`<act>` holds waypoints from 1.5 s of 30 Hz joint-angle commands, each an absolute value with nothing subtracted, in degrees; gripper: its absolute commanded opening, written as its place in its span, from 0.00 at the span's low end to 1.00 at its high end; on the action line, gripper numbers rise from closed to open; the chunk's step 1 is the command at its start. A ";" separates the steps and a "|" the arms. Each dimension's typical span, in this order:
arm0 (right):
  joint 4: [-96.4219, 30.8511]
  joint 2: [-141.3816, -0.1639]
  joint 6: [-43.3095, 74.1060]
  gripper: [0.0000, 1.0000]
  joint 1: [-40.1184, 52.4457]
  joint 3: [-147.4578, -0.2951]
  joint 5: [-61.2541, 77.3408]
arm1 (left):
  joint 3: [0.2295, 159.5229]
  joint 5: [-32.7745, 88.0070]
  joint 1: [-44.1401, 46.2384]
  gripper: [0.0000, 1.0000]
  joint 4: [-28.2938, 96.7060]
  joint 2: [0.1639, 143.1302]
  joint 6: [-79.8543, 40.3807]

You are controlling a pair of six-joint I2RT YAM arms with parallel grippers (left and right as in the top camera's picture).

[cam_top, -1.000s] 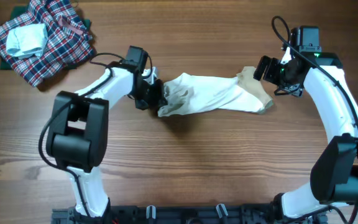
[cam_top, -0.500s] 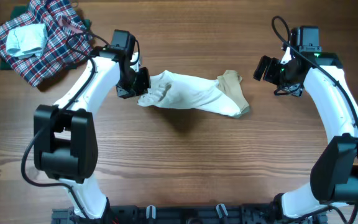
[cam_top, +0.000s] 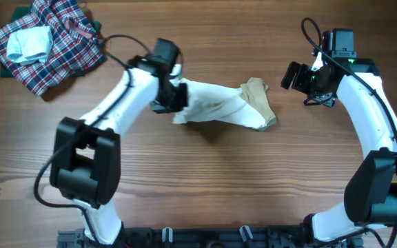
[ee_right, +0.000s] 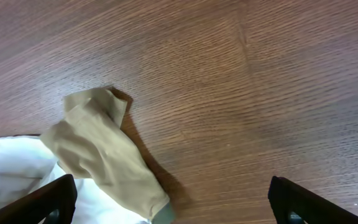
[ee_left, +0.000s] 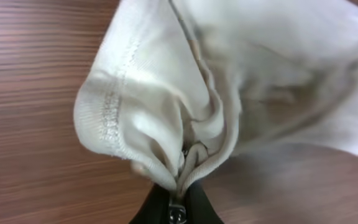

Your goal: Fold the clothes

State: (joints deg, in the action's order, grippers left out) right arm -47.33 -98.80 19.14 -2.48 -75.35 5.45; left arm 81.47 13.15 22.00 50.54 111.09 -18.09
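The small white garment (cam_top: 216,107) with a tan sleeve (cam_top: 259,98) lies crumpled at the table's middle. My left gripper (cam_top: 171,100) is shut on its left white edge; the wrist view shows bunched white cloth (ee_left: 166,118) pinched between the jaws (ee_left: 180,186) just above the wood. My right gripper (cam_top: 296,76) is open and empty, hovering to the right of the tan sleeve (ee_right: 98,155), apart from it. The round print is hidden in the folds.
A red-blue-white plaid heap (cam_top: 50,48) with a pale blue-white folded piece (cam_top: 29,43) on it lies at the back left. Bare wooden table (cam_top: 205,186) spreads in front of the garment.
My left gripper first dragged the garment to the left, then moved back right with the white edge, bunching the cloth toward the tan sleeve. The right arm has not moved.
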 commanded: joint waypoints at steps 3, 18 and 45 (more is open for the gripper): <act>-47.27 -99.15 18.00 1.00 -2.59 -75.29 4.25 | 82.26 12.97 28.12 0.04 46.89 109.71 -19.97; -47.44 -99.15 18.00 1.00 -2.59 -75.29 4.25 | 82.26 12.97 31.40 0.06 41.15 109.73 -19.99; -47.46 -99.15 18.00 1.00 -2.59 -75.29 4.25 | 82.24 15.38 34.02 0.41 37.69 111.13 -21.45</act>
